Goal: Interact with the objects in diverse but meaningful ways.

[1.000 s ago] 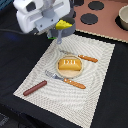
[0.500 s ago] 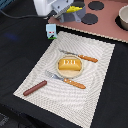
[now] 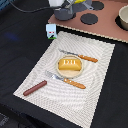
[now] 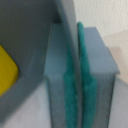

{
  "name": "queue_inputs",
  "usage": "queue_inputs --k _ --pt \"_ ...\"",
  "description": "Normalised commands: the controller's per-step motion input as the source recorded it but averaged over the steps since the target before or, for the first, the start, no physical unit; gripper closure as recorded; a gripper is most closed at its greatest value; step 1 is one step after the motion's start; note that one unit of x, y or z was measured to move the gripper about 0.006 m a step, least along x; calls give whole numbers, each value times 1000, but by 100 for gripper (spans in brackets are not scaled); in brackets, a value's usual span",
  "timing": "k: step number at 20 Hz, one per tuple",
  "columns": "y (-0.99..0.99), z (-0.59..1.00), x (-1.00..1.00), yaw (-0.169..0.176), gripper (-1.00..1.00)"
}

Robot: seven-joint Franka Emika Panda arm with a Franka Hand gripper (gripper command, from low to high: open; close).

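While the arm works at the far edge of the exterior view, the striped placemat (image 3: 95,95) lies well apart from it. The pink toy stove (image 3: 107,27) sits beyond the mat.

The small grey saucepan (image 3: 64,13) rests on the stove's end toward the exterior view's left, directly under the gripper (image 3: 64,4). The gripper is clamped on another grey pan: in the wrist view, 2 green pads (image 4: 70,95) pinch a thin grey wall, apparently the pan's side. The saucepan's handle points toward the exterior view's right. The held pan is already lifted above the stove.

The bread loaf (image 3: 69,65) sits mid-mat, and the milk carton (image 3: 51,31) stands at the mat's far corner. The sausage (image 3: 35,88) lies at its near corner. A yellow shape, probably the cheese wedge (image 4: 7,70), shows beside the pan wall.

Compared with 1 second ago, the arm has moved from above the carton's corner toward the stove.
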Motion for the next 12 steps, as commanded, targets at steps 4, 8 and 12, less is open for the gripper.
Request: queue_inputs --k 4,8,12 --pt "694 368 807 0 100" --pt "655 391 824 0 100" --pt "641 416 826 0 100"
